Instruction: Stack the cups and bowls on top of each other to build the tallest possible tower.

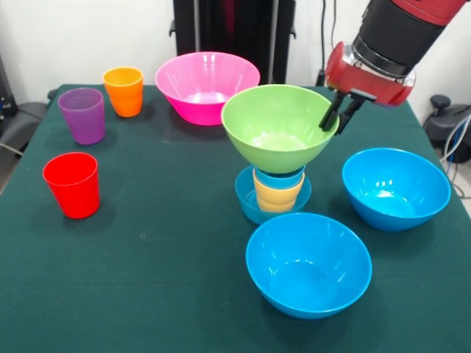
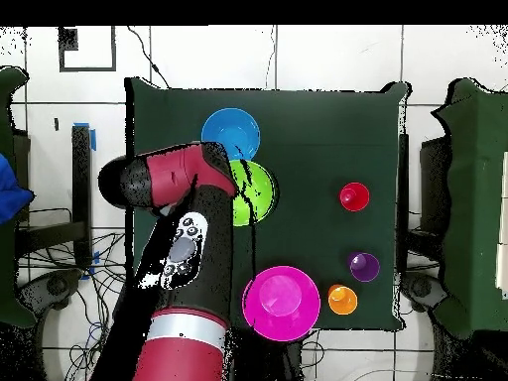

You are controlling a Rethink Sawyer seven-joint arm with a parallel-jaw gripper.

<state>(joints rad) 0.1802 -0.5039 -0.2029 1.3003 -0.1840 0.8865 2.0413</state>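
Gripping the rim of the green bowl [image 1: 280, 126], our gripper [image 1: 338, 115] is pinching that rim between its dark fingers, one inside and one outside, in the front view. We are seeing the bowl sitting on the tower [image 1: 275, 187]: a small blue bowl [image 1: 250, 202] at the base, a yellow-orange cup [image 1: 277, 193] in it, a light blue cup rim above. We are judging the build as partly done, since the pink bowl [image 1: 207, 86], two large blue bowls [image 1: 308, 263] [image 1: 396, 188], and the red cup [image 1: 73, 184], purple cup [image 1: 82, 115] and orange cup [image 1: 124, 91] are standing apart on the table [image 1: 147, 279].

From overhead, the arm [image 2: 184, 248] is covering part of the green bowl [image 2: 256, 193]; one blue bowl [image 2: 230, 133] is lying just beside it.
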